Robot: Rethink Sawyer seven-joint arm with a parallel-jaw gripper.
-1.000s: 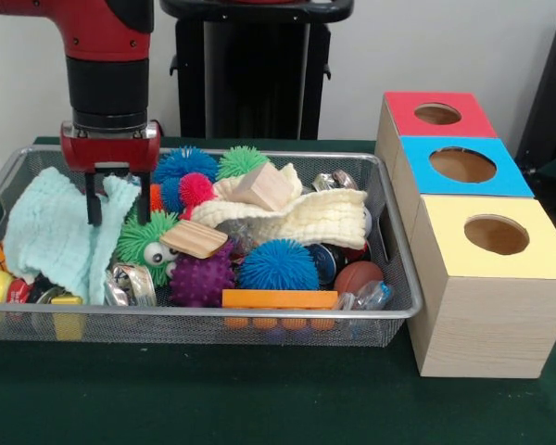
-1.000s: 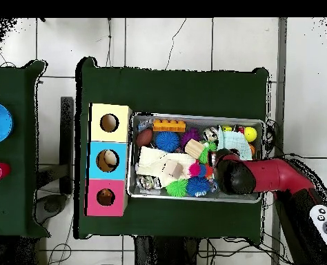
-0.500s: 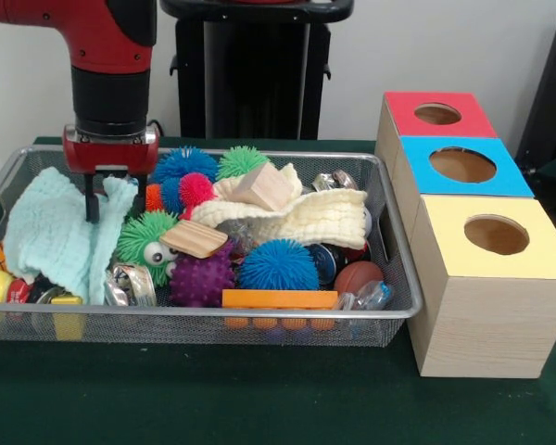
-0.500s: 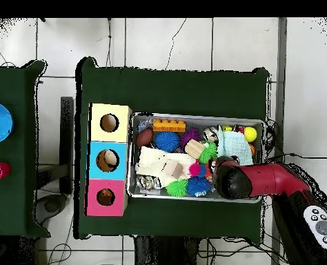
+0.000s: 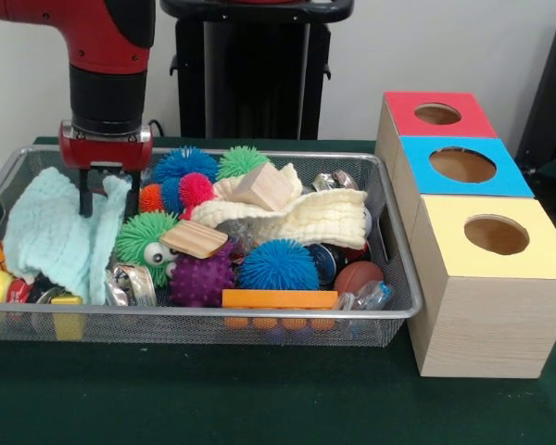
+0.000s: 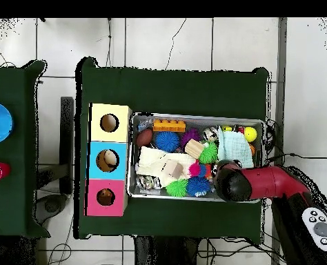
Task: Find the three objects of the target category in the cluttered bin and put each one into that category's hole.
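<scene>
The bench (image 5: 259, 399) carries the bin (image 5: 204, 315) and, beside it, three boxes in a row; the red box (image 5: 437, 114) with its hole (image 5: 437, 113) stands farthest from the camera in the front view, at the bin's far right corner. The arm hangs over the opposite, left end of the bin, so any find must travel the whole length of the basket to reach that hole.

The gripper (image 5: 107, 199) points straight down, its fingers (image 5: 85, 197) fully open, straddling a raised fold of the pale green cloth (image 5: 51, 236); they are not pinching it. No striped tiger or yellow duck shows anywhere in the clutter, so the toy animals are most likely buried, perhaps under this cloth or under the cream cloth (image 5: 301, 218) mid-bin. The nearest uncovered thing is the green spiky ball (image 5: 146, 243) with eyes, just to the fingers' right in the front view, and it is not wanted.

Against a second ago, the gripper stands slightly lower and a touch further left; the rest of the clutter lies unchanged.
</scene>
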